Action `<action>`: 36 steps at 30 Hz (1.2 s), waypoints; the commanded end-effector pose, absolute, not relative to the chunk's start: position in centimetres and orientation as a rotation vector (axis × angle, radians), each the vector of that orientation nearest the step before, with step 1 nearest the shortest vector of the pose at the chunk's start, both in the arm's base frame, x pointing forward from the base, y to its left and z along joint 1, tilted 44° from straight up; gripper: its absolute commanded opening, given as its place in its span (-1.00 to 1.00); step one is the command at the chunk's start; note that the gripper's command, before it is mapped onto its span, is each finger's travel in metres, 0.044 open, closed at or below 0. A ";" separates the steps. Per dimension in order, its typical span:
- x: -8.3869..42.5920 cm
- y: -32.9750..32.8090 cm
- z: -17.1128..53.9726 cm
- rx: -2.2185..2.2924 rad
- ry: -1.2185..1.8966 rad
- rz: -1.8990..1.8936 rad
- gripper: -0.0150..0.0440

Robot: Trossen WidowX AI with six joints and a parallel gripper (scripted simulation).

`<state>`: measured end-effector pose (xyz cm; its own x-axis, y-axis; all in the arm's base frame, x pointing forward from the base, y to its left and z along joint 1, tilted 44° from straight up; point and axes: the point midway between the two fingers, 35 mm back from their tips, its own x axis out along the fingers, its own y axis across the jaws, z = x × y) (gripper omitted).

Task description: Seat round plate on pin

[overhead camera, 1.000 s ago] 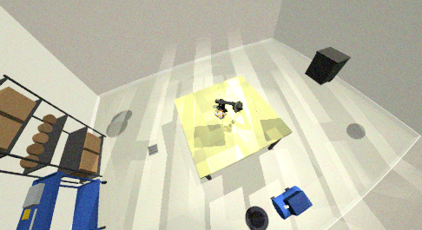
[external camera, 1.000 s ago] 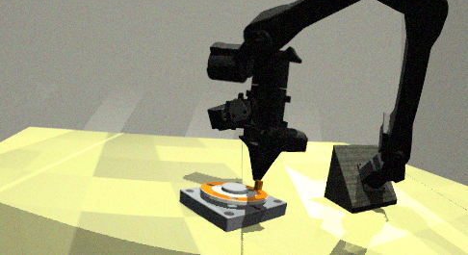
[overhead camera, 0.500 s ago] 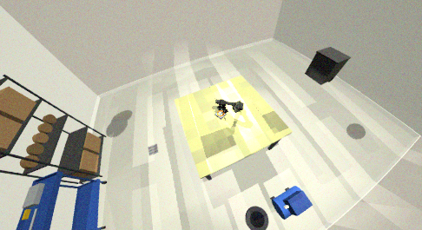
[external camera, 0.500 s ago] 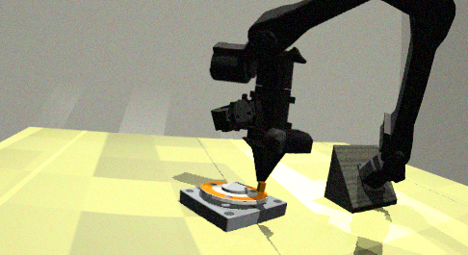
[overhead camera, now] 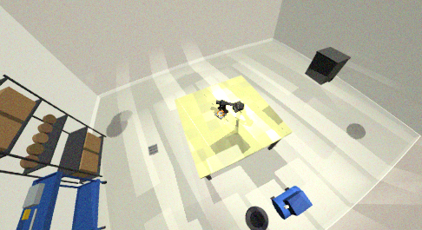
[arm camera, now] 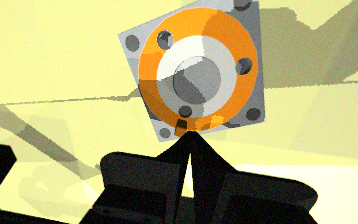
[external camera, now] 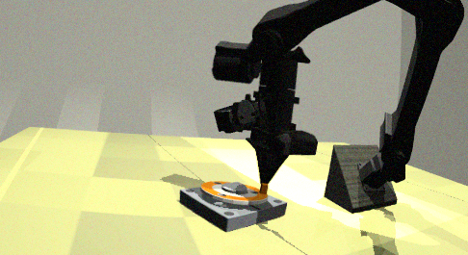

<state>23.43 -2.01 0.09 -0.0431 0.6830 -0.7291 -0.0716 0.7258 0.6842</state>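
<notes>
Fingers pressed together at one orange tab (arm camera: 181, 125), one round plate (arm camera: 152, 75), one base (arm camera: 130, 42), one post (arm camera: 196, 80).

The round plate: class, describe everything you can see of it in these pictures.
The round plate is a flat orange ring with a pale inner band, threaded over a grey central post. Several dark holes pierce it. It lies on a square grey base on the yellow table. A small orange tab sticks out from its rim, where the shut fingers of the gripper meet it.

Top looks down from afar; exterior sideways, wrist close (both near).
</notes>
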 end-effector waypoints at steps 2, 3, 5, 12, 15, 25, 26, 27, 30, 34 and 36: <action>23.2 -1.2 0.5 0.534 1.510 0.667 -0.49; 23.2 -1.2 0.5 0.534 1.510 0.667 -0.49; 23.2 -1.0 0.7 0.534 1.510 0.667 -0.49; 23.4 -0.5 1.2 0.534 1.510 0.667 -0.49; 23.5 -0.3 1.4 0.534 1.510 0.667 -0.49; 24.0 0.5 2.2 0.535 1.510 0.668 -0.49; 24.1 0.6 2.3 0.535 1.509 0.668 -0.49; 24.2 0.7 2.4 0.535 1.509 0.668 -0.49; 24.4 0.9 2.6 0.535 1.509 0.668 -0.49; 24.6 1.0 2.8 0.535 1.509 0.669 -0.49; 24.7 1.1 2.8 0.535 1.509 0.669 -0.49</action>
